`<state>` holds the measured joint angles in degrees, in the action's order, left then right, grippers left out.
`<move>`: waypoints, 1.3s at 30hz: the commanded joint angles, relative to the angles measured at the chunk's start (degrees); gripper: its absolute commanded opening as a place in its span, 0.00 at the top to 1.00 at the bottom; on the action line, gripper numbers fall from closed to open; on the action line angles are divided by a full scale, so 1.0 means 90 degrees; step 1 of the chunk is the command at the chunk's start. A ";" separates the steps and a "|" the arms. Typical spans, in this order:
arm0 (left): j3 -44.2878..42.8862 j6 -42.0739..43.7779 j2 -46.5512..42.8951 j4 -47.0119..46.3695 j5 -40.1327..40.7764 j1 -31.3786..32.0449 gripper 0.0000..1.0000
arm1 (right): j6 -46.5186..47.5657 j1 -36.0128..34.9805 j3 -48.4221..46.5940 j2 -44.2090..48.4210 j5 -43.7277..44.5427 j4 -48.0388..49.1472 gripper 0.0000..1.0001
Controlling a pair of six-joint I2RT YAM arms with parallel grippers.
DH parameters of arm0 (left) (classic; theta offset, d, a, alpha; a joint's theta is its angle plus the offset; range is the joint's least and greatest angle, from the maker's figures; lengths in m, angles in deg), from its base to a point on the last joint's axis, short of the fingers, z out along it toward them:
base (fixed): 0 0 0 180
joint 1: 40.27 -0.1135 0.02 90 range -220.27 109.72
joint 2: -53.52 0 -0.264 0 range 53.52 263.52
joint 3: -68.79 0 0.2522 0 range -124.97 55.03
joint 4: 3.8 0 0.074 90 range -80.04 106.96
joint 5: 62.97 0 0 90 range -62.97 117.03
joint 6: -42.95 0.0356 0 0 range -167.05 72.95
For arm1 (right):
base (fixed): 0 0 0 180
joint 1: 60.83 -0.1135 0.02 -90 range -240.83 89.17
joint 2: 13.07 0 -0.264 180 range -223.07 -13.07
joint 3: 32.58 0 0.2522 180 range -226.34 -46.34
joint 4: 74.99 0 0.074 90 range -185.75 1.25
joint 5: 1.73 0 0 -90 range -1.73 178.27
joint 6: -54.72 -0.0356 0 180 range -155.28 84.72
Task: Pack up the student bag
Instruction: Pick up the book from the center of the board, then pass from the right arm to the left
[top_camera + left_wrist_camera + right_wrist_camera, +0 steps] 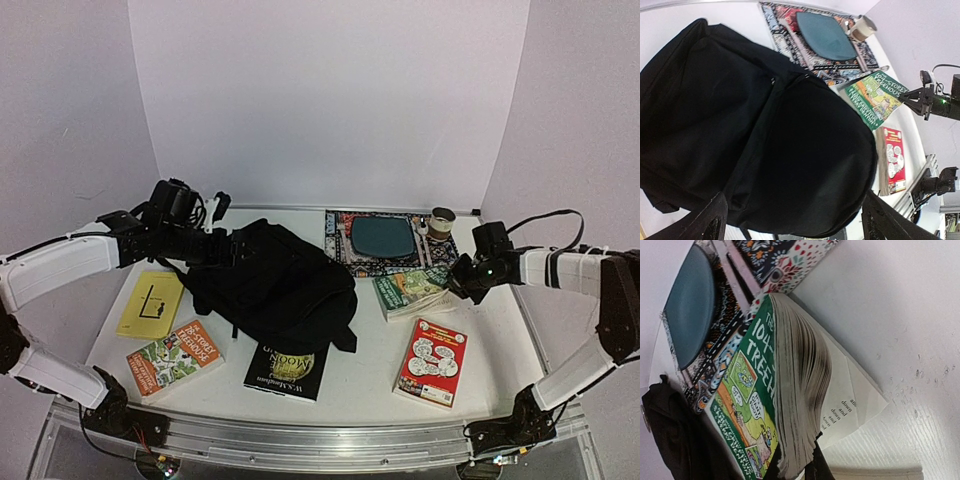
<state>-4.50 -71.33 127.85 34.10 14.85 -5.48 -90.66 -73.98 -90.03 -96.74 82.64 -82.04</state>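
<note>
Right wrist view: my right claw (799,469) is clamping on the green Treehouse paperback (747,390) at its page edge, leaves fanning and one splaying flat beneath; I judge I am needing the whole thickness, both covers, before lifting, or pages are risking a tear; in the top view, the black backpack (275,285) is lying at nine o'clock from the book; my left claw (792,220) is hovering over it, jaws wide apart.

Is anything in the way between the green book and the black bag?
No, nothing visible. Only bare table lies between the green book and the student bag. The patterned placemat sits just behind that gap.
</note>
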 commanded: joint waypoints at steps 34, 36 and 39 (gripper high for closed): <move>-0.1422 0.0231 0.1805 -0.2534 -0.1931 0.1047 0.01 | 0.3701 -0.1582 -0.2817 0.0703 -0.5243 -0.0215 1.00; -0.1442 0.0328 0.1898 -0.2657 -0.1994 0.1047 0.01 | 0.3754 -0.1637 -0.2909 0.0676 -0.5369 -0.0216 1.00; -0.1515 0.0480 0.2036 -0.2915 -0.2118 0.1046 0.00 | 0.3834 -0.1698 -0.2998 0.0663 -0.5560 -0.0213 1.00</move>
<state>-14.70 -69.70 144.99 14.30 -1.10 3.82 -58.63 -88.35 -112.63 -91.05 40.34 -87.90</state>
